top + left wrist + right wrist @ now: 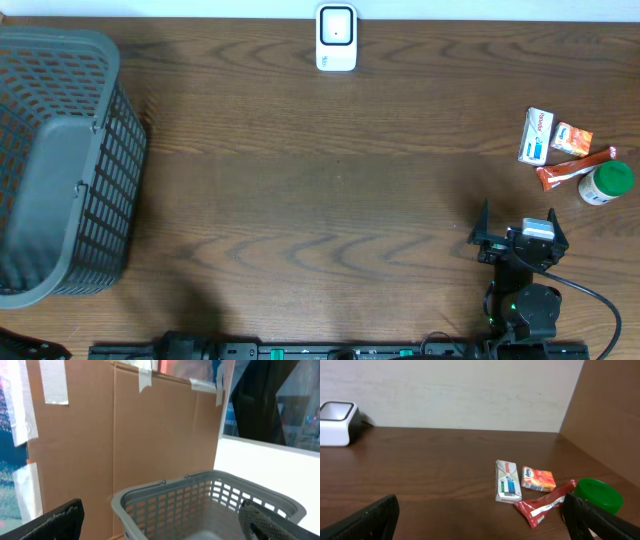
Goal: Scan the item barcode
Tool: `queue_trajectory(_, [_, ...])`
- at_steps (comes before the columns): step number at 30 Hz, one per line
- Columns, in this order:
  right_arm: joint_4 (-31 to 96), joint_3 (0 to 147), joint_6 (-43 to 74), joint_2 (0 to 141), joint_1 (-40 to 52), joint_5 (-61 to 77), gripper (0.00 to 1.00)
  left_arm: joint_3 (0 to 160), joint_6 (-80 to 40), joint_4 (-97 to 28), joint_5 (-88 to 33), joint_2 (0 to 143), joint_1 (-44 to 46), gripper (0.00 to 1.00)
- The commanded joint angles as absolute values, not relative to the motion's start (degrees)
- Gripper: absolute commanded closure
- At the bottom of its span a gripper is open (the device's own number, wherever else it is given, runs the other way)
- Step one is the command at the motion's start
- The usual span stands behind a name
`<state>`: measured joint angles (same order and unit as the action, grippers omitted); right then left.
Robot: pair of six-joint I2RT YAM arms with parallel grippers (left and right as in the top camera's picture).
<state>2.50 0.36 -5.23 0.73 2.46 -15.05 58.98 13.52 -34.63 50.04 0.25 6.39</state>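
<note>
Right gripper point(518, 230), jaws spread and empty, sits near the front edge of the table point(300, 200), facing four items grouped at the right: box point(537, 136), packet point(571, 138), wrapper point(572, 170), jar point(607, 183). Well apart, at the far edge, stands the scanner point(336, 37). Left gripper point(162, 521), likewise spread and empty, overlooks the basket point(110, 170).

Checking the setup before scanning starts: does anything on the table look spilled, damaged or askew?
Nothing stands out. The basket sits upright at the left, the scanner at the far edge, and the four small items lie grouped at the right, intact.
</note>
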Motion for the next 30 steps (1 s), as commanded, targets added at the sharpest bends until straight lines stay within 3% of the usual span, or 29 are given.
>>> queue_trajectory(1, [2.66, 0.32, -7.57, 0.38, 2.90, -16.01, 0.01, 58.92, -3.46, -40.21, 49.89, 0.16, 6.07, 0.02])
queue_trajectory(5, [2.66, 0.32, -7.57, 0.38, 2.87, -16.01, 0.01, 58.92, -22.68, -47.09, 42.41, 0.16, 6.07, 0.02])
queue_trajectory(8, [2.66, 0.32, -7.57, 0.38, 2.87, -16.01, 0.01, 58.92, -30.50, -50.70, 33.93, 0.16, 6.07, 0.02])
queue_trajectory(12, [2.66, 0.32, -7.57, 0.38, 2.87, -16.01, 0.01, 58.92, -34.59, -53.32, 24.77, 0.16, 6.07, 0.02])
queue_trajectory(17, [2.66, 0.32, -7.57, 0.38, 2.87, -16.01, 0.01, 57.36, -34.50, -53.41, 26.13, 0.16, 6.07, 0.02])
queue_trajectory(23, [2.66, 0.32, -7.57, 0.38, 2.87, -16.01, 0.01, 46.09, -34.61, -43.38, 24.77, 0.16, 6.07, 0.02])
queue_trajectory(30, [2.66, 0.32, -7.57, 0.38, 2.87, -16.01, 0.01, 28.67, -32.29, -19.94, 18.22, 0.19, 6.07, 0.02])
